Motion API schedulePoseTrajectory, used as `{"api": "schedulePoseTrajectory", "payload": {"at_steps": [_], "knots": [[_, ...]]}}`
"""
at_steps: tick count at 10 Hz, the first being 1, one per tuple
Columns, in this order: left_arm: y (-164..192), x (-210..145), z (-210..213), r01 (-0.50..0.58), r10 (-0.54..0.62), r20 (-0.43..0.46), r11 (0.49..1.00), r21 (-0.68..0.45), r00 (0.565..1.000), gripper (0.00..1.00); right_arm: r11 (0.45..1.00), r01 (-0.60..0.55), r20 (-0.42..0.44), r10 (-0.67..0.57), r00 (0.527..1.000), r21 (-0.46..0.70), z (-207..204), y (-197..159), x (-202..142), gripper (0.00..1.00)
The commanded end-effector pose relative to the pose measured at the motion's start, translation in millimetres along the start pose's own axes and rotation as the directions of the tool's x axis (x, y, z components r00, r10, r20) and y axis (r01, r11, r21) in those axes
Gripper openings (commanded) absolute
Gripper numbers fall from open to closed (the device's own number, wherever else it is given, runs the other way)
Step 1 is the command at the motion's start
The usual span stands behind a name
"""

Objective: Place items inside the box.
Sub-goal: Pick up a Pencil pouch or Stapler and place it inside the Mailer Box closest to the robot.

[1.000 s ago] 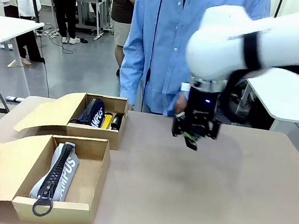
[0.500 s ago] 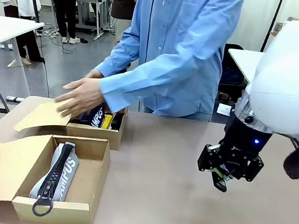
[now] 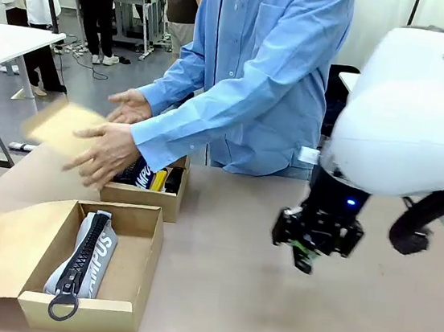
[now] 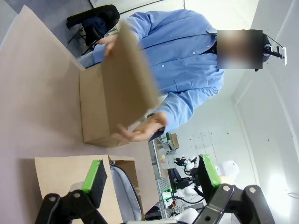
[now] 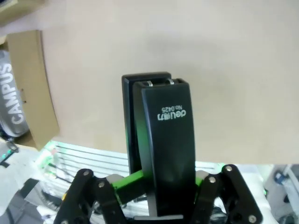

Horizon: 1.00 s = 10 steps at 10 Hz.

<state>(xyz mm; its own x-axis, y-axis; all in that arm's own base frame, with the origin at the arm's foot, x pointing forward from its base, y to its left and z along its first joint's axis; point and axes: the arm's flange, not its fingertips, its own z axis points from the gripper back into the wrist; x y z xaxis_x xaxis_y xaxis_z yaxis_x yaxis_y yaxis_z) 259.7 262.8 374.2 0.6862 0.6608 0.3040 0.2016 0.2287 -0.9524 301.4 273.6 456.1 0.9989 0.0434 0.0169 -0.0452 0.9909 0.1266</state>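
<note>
Jutting from the right hand: black stapler.

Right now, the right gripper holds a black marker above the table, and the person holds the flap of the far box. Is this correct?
Not quite. The right gripper holds a black stapler, not a marker; the right wrist view shows it. The rest stands: it is above the table, and the person's hand holds the flap of the far box.

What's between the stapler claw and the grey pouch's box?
Just bare table between the right gripper, holding the stapler, and the near box, in the front view.
</note>
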Motion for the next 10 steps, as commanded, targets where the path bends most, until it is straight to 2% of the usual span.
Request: {"api": "schedulePoseTrajectory", "payload": {"at_steps": [1,2,3,5,6,7,8,10], "knots": [[-1,0,-2,0.022,-0.022,0.013,1.0,-0.019,1.0,1.0,0.997,-0.031,0.04,0.028,0.999,0.07,2,55,9,0.0],[-1,0,-2,0.022,-0.022,0.013,1.0,-0.019,1.0,1.0,0.998,-0.048,0.033,0.047,0.998,0.038,0,67,9,0.0],[-1,0,-2,0.022,-0.022,0.013,1.0,-0.019,1.0,1.0,1.0,-0.018,0.027,0.018,0.999,0.001,2,52,11,0.0],[-1,0,-2,0.022,-0.022,0.013,1.0,-0.019,1.0,1.0,1.0,-0.009,0.039,0.009,0.999,0.0,12,-16,-6,0.0],[-1,0,-2,0.022,-0.022,0.013,1.0,-0.019,1.0,1.0,0.993,0.075,0.056,-0.07,0.996,-0.086,15,-55,-26,0.0],[-1,0,-2,0.022,-0.022,0.013,1.0,-0.019,1.0,1.0,0.987,0.142,0.116,-0.133,0.984,-0.071,16,-89,-50,0.0],[-1,0,-2,0.022,-0.022,0.013,1.0,-0.019,1.0,1.0,0.973,0.226,0.141,-0.219,0.965,-0.037,9,-112,-68,0.0],[-1,0,-2,0.022,-0.022,0.013,1.0,-0.019,1.0,1.0,0.959,0.283,0.112,-0.282,0.953,0.015,-14,-129,-78,0.0]]}}
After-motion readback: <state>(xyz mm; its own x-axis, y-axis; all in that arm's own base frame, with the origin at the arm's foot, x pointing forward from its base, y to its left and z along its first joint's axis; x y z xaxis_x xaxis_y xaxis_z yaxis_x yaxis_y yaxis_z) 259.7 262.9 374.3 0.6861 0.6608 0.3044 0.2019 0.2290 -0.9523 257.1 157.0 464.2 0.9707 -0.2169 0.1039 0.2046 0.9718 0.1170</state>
